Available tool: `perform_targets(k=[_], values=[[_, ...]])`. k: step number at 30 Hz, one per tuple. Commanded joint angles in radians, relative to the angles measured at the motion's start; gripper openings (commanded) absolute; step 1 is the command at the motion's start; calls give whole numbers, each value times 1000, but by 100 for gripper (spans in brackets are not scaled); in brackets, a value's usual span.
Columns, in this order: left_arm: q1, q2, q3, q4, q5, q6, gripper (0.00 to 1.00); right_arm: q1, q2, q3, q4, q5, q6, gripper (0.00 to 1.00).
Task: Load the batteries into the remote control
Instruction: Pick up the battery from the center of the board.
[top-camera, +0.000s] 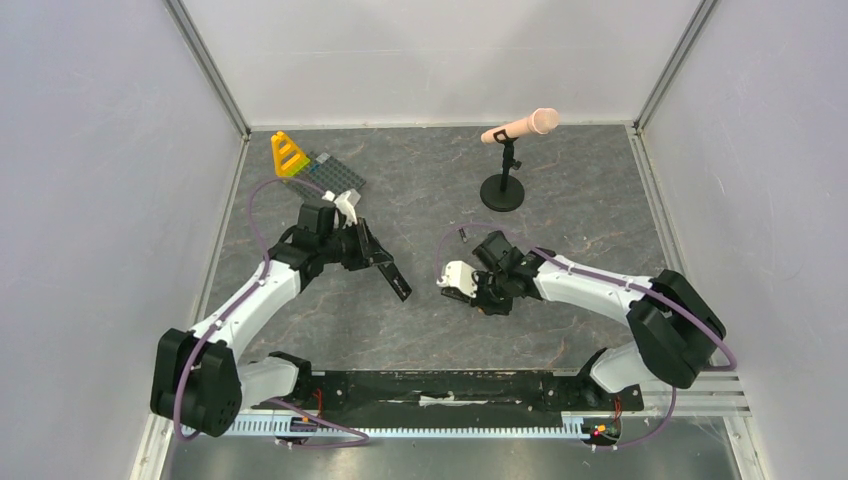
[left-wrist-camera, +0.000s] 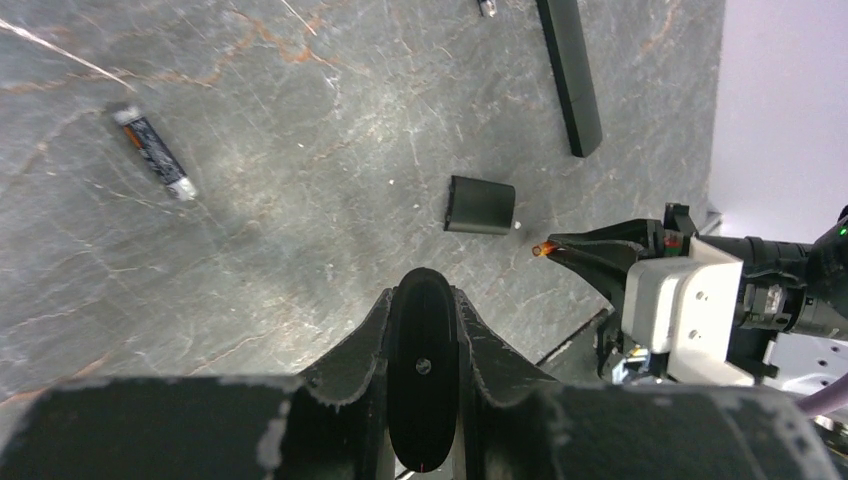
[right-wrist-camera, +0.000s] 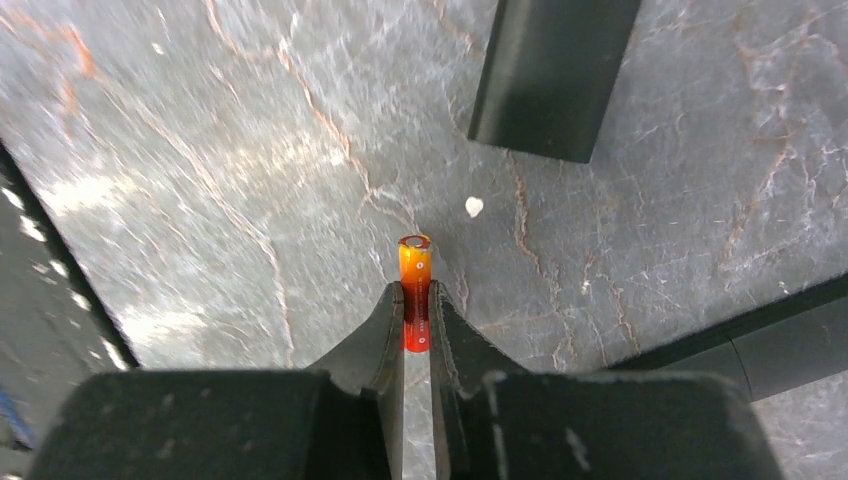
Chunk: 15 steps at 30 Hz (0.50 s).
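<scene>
The remote control (top-camera: 392, 277) is clamped at one end in the left gripper (top-camera: 368, 250) and slants out of it toward the middle of the table (top-camera: 560, 200). Whether its far end touches the surface cannot be told. The left wrist view sees it end-on (left-wrist-camera: 421, 370), a dark rounded slab pinched tight between the two fingers (left-wrist-camera: 375, 330), with no gap on either side.

Its small cover (left-wrist-camera: 480, 205) lies flat on the table just ahead of that gripper, with a white speck (left-wrist-camera: 515, 225) beside it. The right gripper (right-wrist-camera: 416, 290) is closed almost fully on the red-orange battery (right-wrist-camera: 414, 285), held lengthwise so that about half of it sticks out past the fingertips. From the left wrist the battery's tip (left-wrist-camera: 543, 248) points at the cover, near it but apart. In the right wrist view the cover (right-wrist-camera: 555, 75) lies ahead of the battery, and the speck (right-wrist-camera: 473, 207) lies between the two.

A dark battery (left-wrist-camera: 153, 152) with a silvery end lies alone on the table, well to the side. Another cell (left-wrist-camera: 487, 8) shows at the frame's top edge, next to a second black bar (left-wrist-camera: 570, 75) lying flat.

Farther back stand a microphone (top-camera: 520, 128) on a round-based stand, and a grey block plate (top-camera: 335, 172) bearing a yellow piece (top-camera: 288, 155)
</scene>
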<state>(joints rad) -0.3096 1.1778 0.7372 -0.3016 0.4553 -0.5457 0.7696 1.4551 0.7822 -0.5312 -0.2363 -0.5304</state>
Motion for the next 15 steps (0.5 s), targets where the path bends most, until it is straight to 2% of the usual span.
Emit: perform_targets(k=[1, 6, 12, 15], values=[[2, -24, -56, 138, 107, -84, 2, 3, -73, 61, 49, -78, 216, 0], [-14, -7, -130, 286, 185, -180, 2, 3, -162, 72, 89, -97, 479, 0], [-117, 70, -173, 472, 250, -252, 2, 6, -189, 71, 30, -121, 785, 0], [-174, 105, -183, 546, 250, -289, 2, 39, -223, 41, 43, -122, 883, 0]])
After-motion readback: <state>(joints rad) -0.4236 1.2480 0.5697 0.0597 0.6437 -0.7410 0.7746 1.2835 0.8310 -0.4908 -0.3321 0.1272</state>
